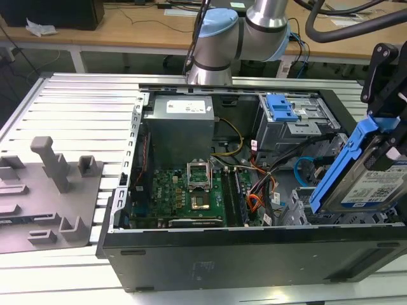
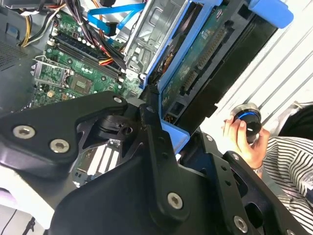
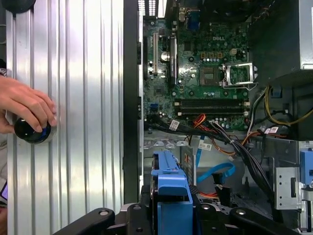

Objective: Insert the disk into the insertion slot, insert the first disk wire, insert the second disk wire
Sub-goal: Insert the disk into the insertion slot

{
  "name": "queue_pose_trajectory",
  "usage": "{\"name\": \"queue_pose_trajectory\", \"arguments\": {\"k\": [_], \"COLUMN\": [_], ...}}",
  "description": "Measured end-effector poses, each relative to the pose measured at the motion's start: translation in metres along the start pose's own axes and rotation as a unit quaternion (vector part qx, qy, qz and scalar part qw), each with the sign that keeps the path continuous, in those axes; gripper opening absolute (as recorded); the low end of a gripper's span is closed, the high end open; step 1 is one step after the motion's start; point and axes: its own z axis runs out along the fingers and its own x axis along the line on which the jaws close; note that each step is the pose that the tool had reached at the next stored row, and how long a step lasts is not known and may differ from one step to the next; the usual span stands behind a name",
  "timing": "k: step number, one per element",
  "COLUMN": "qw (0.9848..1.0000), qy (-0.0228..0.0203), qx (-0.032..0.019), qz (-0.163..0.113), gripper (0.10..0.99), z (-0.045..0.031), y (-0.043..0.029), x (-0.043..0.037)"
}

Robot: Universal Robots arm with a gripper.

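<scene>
There, the slatted table bore the open computer case; at the exterior view's right the gripper clamped the disk, tilted on edge just below its body, apparently above the insertion slot.

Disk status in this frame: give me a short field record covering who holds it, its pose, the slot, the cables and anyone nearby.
holder: tool, shut on the disk
disk pose: tilted, raised above the computer case at the exterior view's right
insertion slot: disk not yet in it
cable: blue cable loops inside the case, apart from the disk
person: hand on a black knob, on the slatted table beside the case
</scene>
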Motion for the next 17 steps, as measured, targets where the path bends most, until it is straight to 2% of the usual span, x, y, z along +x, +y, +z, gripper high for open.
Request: {"name": "queue_pose_trajectory", "arguments": {"k": [2,6,9,17], "qw": [1.0,1.0,1.0,0.9999], "qy": [-0.0009,-0.0067,-0.0098,-0.0105], "qx": [0.0,-0.0001,-0.0002,-0.0002], "qz": [0.0,0.0,0.0,0.0], "gripper": [0.369,0.369,0.369,0.369], "z": [0.0005,0.0029,0.0049,0.0163], "y": [0.0,0.0002,0.0002,-0.0002], "x": [-0.0027,-0.0136,-0.0173,-0.0192]}}
